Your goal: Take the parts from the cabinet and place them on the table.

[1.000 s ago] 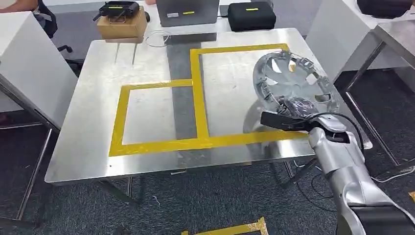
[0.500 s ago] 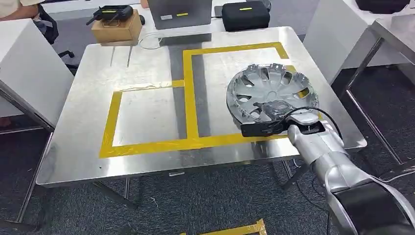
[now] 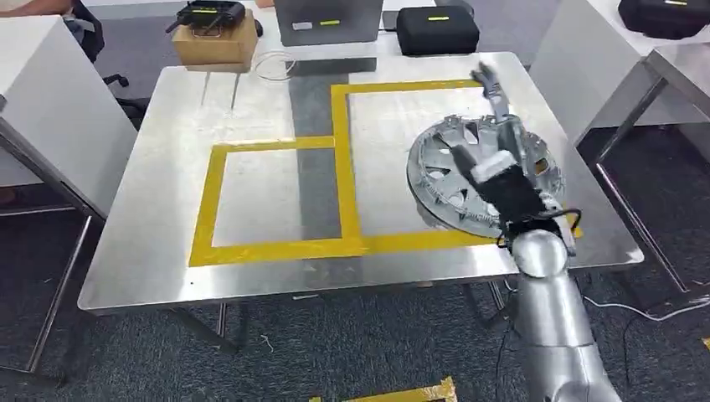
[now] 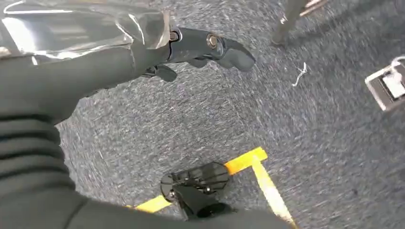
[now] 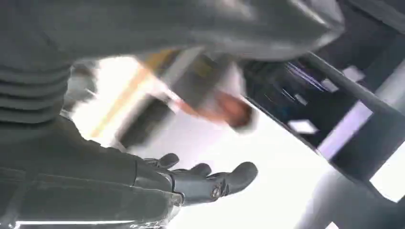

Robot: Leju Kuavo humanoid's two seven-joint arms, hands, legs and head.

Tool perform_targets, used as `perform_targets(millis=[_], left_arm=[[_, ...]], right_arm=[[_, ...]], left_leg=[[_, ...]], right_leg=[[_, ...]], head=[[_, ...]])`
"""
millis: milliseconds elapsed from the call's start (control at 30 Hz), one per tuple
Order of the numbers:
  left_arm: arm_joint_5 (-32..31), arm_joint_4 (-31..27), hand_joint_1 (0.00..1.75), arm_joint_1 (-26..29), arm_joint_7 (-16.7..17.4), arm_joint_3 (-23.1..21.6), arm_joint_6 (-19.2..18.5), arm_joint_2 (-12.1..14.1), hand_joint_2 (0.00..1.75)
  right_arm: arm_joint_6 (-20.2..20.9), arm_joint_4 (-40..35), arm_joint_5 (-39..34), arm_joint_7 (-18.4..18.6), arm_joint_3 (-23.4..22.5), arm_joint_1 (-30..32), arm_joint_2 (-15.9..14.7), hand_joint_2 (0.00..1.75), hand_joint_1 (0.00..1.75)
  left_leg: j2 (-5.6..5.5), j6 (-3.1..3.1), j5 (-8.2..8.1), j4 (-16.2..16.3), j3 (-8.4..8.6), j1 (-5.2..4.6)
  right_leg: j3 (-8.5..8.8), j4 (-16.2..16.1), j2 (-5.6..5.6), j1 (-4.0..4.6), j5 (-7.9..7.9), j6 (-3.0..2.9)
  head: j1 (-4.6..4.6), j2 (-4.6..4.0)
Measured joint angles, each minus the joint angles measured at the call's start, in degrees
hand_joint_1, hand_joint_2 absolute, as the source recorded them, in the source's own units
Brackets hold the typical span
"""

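Fingers (image 3: 494, 92) of the right hand (image 3: 494, 159) spread above the hubcap (image 3: 444, 163).

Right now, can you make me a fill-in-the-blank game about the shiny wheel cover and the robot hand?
1. The silver wheel cover lies on the ____ table.
2. The lines of tape on the table are coloured ____.
3. The right robot hand reaches over the wheel cover with its fingers ____.
4. At the table's far edge a brown ____ box stands.

Missing words: metal; yellow; spread apart; cardboard
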Motion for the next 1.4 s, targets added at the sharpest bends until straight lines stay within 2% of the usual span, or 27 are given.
perform_targets(millis=[67, 100, 167, 200, 233, 267, 367, 400, 467, 533, 567, 600, 667, 700, 733, 767, 867, 933, 967, 1033, 1100, 1133, 1167, 1233, 1267, 1333, 1400], left_arm=[[0.13, -0.87, 0.0, 0.4, -0.02, 0.57, -0.44, -0.55, 0.0], [0.13, -1.22, 0.0, 0.49, -0.02, 0.7, -0.7, -0.65, 0.0], [0.13, -2.11, 0.0, 0.49, -0.02, 0.85, -0.83, -1.09, 0.0], [0.02, -2.51, 0.0, 0.47, -0.02, 0.92, -0.87, -1.35, 0.0], [-0.07, -2.95, 0.0, 0.47, 0.0, 1.05, -1.22, -1.55, 0.0], [-0.07, -3.53, 0.0, 0.49, 0.17, 1.29, -2.01, -1.86, 0.0], [-0.26, -5.62, 0.0, 1.09, 1.07, 2.19, -3.12, -2.88, 0.0], [-0.33, -6.29, 0.0, 1.2, 1.09, 2.23, -3.1, -2.93, 0.0], [-0.41, -6.82, 0.0, 1.22, 1.05, 2.28, -2.91, -3.32, 0.0], [-0.68, -7.04, 0.0, 1.11, 0.92, 2.58, -2.91, -3.28, 0.0], [-0.83, -7.01, 0.0, 1.07, 0.83, 2.78, -2.91, -3.3, 0.0], [-0.83, -7.01, 0.0, 1.05, 0.72, 2.98, -2.8, -3.3, 0.0], [-0.94, -7.01, 0.0, 1.03, 0.63, 3.19, -2.6, -3.25, 0.0], [-1.01, -7.01, 0.0, 0.87, 0.55, 3.26, -2.47, -3.19, 0.0], [-1.16, -7.01, 0.0, 0.74, 0.5, 3.37, -2.31, -3.19, 0.0], [-1.4, -6.99, 0.0, 0.63, 0.44, 3.41, -2.05, -3.19, 0.0], [-1.57, -6.97, 0.0, 0.7, 0.28, 3.56, -1.77, -3.19, 0.0], [-1.57, -6.95, 0.0, 0.65, 0.26, 3.67, -1.59, -3.19, 0.0], [-1.64, -6.91, 0.0, 0.57, 0.17, 3.67, -1.42, -3.28, 0.0], [-2.06, -6.58, 0.0, 0.55, 0.09, 3.67, -0.72, -3.28, 0.0], [-2.06, -5.76, 0.0, 0.53, -0.18, 3.7, 0.64, -3.15, 0.0], [-2.06, -5.09, 0.0, 0.53, -0.46, 3.7, 1.57, -3.04, 0.0], [-2.06, -4.63, 0.0, 0.5, -0.66, 3.72, 2.3, -2.93, 0.0], [-1.95, -2.71, 0.0, 0.31, -1.25, 3.72, 4.52, -2.64, 0.0], [-1.84, -2.03, 0.0, 0.22, -1.49, 3.72, 5.45, -2.53, 0.0], [-1.49, -0.51, 0.0, 0.13, -1.9, 3.74, 7.23, -2.09, 0.0], [-1.31, 1.22, 0.0, 0.06, -2.1, 3.74, 8.65, -1.68, 0.0]], right_arm=[[0.13, -6.83, -0.37, -0.09, -1.99, 2.82, 0.96, 0.0, 0.0], [0.13, -8.67, -0.44, -0.22, -2.55, 3.82, 1.24, 0.0, 0.0], [0.04, -12.56, -0.44, -0.95, -3.68, 4.96, 1.87, 0.0, 0.0], [-0.75, -13.82, -0.63, -2.28, -4.14, 5.28, 2.11, 0.0, 0.0], [-2.48, -15.7, -1.01, -4.82, -4.56, 5.76, 2.51, 0.0, 0.0], [-4.66, -18.4, -0.75, -7.38, -4.93, 6.9, 3.25, 0.0, 0.0], [-9.4, -28.43, 5.72, -10.01, -4.91, 11.84, 4.89, 0.0, 0.0], [-9.27, -30.94, 7.1, -9.36, -4.28, 13.55, 5.09, 0.0, 0.0], [-9.11, -33.76, 8.59, -8.35, -2.41, 16.63, 5.05, 0.0, 0.0], [-9.84, -34.25, 7.82, -7.45, -0.36, 19.53, 4.21, 0.0, 0.0], [-10.77, -33.73, 6.74, -7.47, 0.79, 20.71, 3.0, 0.0, 0.0], [-11.85, -32.91, 6.08, -7.83, 1.78, 21.52, 1.89, 0.0, 0.0], [-13.03, -31.76, 5.42, -8.22, 2.96, 22.56, 0.39, 0.0, 0.0], [-13.53, -31.19, 5.16, -8.48, 3.88, 23.21, -0.24, 0.0, 0.0], [-13.84, -30.88, 4.94, -8.63, 4.58, 23.84, -0.79, 0.0, 0.0], [-14.06, -30.77, 4.85, -8.72, 5.19, 24.53, -1.29, 0.0, 0.0], [-14.45, -30.25, 4.74, -8.83, 6.45, 26.15, -2.4, 0.0, 0.0], [-14.58, -30.21, 4.7, -8.83, 6.76, 26.63, -2.91, 0.0, 0.0], [-14.87, -30.16, 4.63, -8.83, 6.98, 26.9, -3.61, 0.0, 0.0], [-15.92, -29.99, 4.26, -8.76, 7.35, 27.52, -4.05, 0.0, 0.0], [-17.43, -29.59, 3.76, -8.76, 7.74, 28.08, -4.59, 0.0, 0.0], [-18.4, -29.2, 3.41, -8.76, 8.2, 28.23, -4.87, 0.0, 0.0], [-19.0, -29.02, 3.26, -8.76, 8.55, 28.25, -4.92, 0.0, 0.0], [-20.52, -28.63, 3.04, -8.76, 9.66, 28.19, -4.94, 0.0, 0.0], [-21.27, -28.5, 2.84, -8.76, 10.15, 28.06, -4.92, 0.0, 0.0], [-23.47, -28.07, 2.15, -8.76, 11.13, 27.95, -4.92, 0.0, 0.0], [-25.35, -27.24, 1.27, -8.79, 11.98, 27.88, -5.07, 0.0, 0.0]], left_leg=[[0.01, 0.13, -0.09, 0.03, -0.01, -0.29], [0.05, 0.16, -0.1, 0.03, 0.01, -0.4], [0.11, 0.14, -0.12, 0.1, 0.05, -0.71], [0.11, 0.06, -0.17, 0.27, 0.06, -0.8], [0.09, -0.11, -0.3, 0.55, -0.03, -0.86], [-0.04, -0.52, -0.67, 0.91, -0.14, -1.38], [0.01, -1.06, -0.74, 0.81, -0.09, -1.09], [0.05, -1.33, -1.13, 1.13, -0.15, -1.08], [0.23, -2.41, -4.14, 4.88, -1.31, -0.68], [0.39, -3.36, -8.6, 13.75, -5.31, 0.08], [0.43, -3.7, -9.67, 17.11, -6.84, 0.33], [0.52, -3.85, -9.41, 17.81, -7.09, 0.53], [0.78, -4.05, -6.68, 13.68, -4.82, 0.97], [0.83, -4.14, -3.65, 7.19, -1.12, 1.16], [0.8, -3.88, -2.06, 2.67, 1.48, 1.2], [0.65, -3.54, -2.87, 1.08, 2.35, 1.06], [0.62, -2.43, -2.33, 1.25, 1.6, 0.29], [0.91, -0.95, -0.93, -0.24, 1.73, 0.76], [1.0, -0.51, -0.56, -0.47, 1.49, 0.51], [1.03, 0.14, 0.07, -0.46, 0.63, 0.18], [1.02, 0.31, 0.74, -0.42, -0.32, -0.24], [1.03, 0.28, 1.13, -0.42, -0.8, -0.41], [1.03, 0.21, 1.51, -0.4, -1.2, -0.55], [0.94, -0.12, 2.24, -0.32, -1.89, -0.75], [0.94, -0.35, 2.5, -0.09, -2.06, -0.76], [0.99, -1.04, 3.04, 0.15, -2.25, -0.99], [0.98, -1.84, 3.67, -0.11, -2.37, -0.77]], right_leg=[[-3.33, 7.22, 0.0, 0.11, -2.29, 0.09], [-3.39, 7.31, -0.01, 0.14, -2.05, 0.38], [0.86, -0.85, -0.03, 0.15, 1.12, 1.2], [4.04, -6.6, -0.1, 0.3, 2.84, 1.25], [6.33, -10.67, -0.28, 0.49, 3.49, 0.72], [6.67, -10.94, -0.16, 0.68, 3.87, 0.22], [6.7, -10.94, -0.1, 1.0, 3.98, -0.38], [6.98, -11.37, -0.08, -0.09, 4.26, -0.76], [7.29, -11.4, -0.05, -0.1, 4.16, -1.3], [7.3, -11.35, -0.05, -0.06, 4.15, -1.3], [7.29, -11.34, -0.06, -0.07, 4.15, -1.29], [7.31, -11.3, -0.07, -0.1, 4.2, -1.22], [7.31, -11.23, -0.04, -0.22, 4.2, -1.19], [7.35, -11.15, 0.0, -0.29, 4.29, -1.01], [7.45, -11.17, 0.02, -0.28, 4.35, -0.88], [7.32, -11.13, -0.02, -0.1, 4.41, -0.63], [7.04, -11.5, -0.04, -0.19, 5.07, 0.68], [6.79, -11.49, -0.06, -0.34, 4.94, 1.29], [5.77, -9.7, -0.05, -0.26, 3.01, 0.74], [2.43, -0.63, -0.01, -0.2, -2.04, -0.31], [0.18, 6.33, -0.03, -0.2, -4.73, -0.23], [0.98, 6.09, -0.03, -0.19, -4.49, 0.12], [3.26, 2.91, -0.03, -0.18, -3.44, 0.54], [10.51, -8.14, -0.06, -0.05, -0.74, 0.88], [13.45, -12.43, -0.09, 0.2, -1.04, 0.35], [12.83, -12.48, -0.01, 0.6, 0.05, 0.33], [12.56, -12.43, 0.04, 0.86, 0.39, -0.35]], head=[[-0.02, 0.0], [-0.02, 0.0], [-0.02, 0.0], [-0.02, 0.0], [0.0, 0.0], [-0.15, 0.0], [-0.09, 0.0], [-0.11, 0.0], [-0.35, 0.0], [-0.33, 0.0], [-0.33, 0.0], [-0.33, 0.0], [-0.33, 0.0], [-0.33, 0.0], [-0.35, 0.0], [-0.33, 0.0], [-0.28, 0.0], [-0.2, 0.0], [-0.22, 0.0], [-0.07, 0.0], [-0.04, 0.0], [-0.09, 0.0], [-0.04, 0.0], [-0.07, 0.0], [-0.09, 0.0], [-0.09, 0.0], [-0.07, 0.0]])
